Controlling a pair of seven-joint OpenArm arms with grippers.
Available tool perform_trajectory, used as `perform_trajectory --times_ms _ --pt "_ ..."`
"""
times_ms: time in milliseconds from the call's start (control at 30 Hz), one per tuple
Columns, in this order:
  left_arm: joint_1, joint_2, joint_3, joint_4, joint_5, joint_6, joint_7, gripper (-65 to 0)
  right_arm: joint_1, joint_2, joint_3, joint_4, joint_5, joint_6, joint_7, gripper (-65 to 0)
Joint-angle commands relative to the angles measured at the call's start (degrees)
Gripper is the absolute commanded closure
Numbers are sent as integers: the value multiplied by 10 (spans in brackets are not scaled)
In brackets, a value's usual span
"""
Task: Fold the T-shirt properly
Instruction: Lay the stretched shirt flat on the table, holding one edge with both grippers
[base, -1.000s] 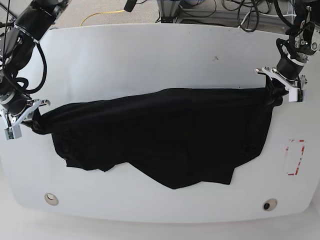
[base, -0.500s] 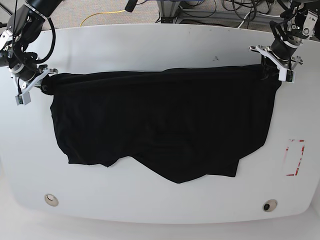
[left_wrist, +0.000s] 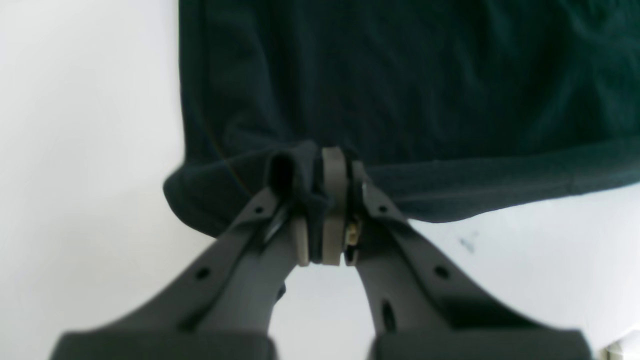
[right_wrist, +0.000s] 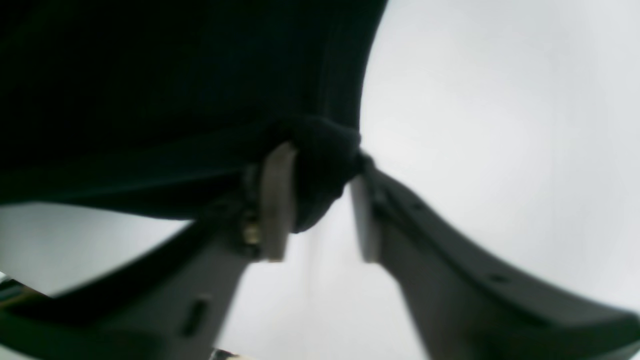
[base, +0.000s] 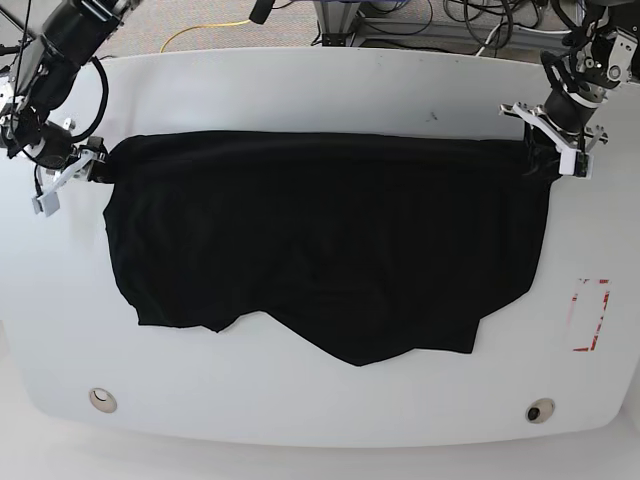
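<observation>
The black T-shirt (base: 330, 240) lies spread across the white table (base: 300, 90), its far edge stretched straight between my two grippers. My left gripper (base: 555, 152) is at the shirt's far right corner. In the left wrist view the gripper (left_wrist: 320, 200) is shut on a bunched fold of the T-shirt (left_wrist: 400, 75). My right gripper (base: 68, 178) is at the far left corner. The right wrist view shows this gripper (right_wrist: 320, 162) with jaws apart, and a wad of the T-shirt (right_wrist: 150, 75) still sits between the pads (right_wrist: 272, 200).
A red-outlined mark (base: 590, 315) is on the table at the right. Two round holes (base: 102, 399) (base: 540, 410) sit near the front edge. Cables and a yellow cord (base: 200, 30) lie beyond the back edge.
Both grippers pulled the shirt's upper edge toward the back of the table, and it now lies flatter and straighter. The right gripper's jaws have parted; the left stays shut.
</observation>
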Motion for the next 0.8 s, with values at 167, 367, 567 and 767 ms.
perform_trajectory --times_ms 167,367,567,767 --pt "-27 -8 -8 9 4 2 37 -6 -32 28 49 -67 205 0 9 -650" --pt "-45 -8 -9 8 4 2 38 -6 -83 24 49 -75 266 0 9 -614" --pt "-47 -8 -11 7 4 2 38 -6 -145 24 80 -75 299 0 9 -607" --pt "-47 -9 -11 7 4 2 38 -6 -201 23 110 -78 299 0 9 -607"
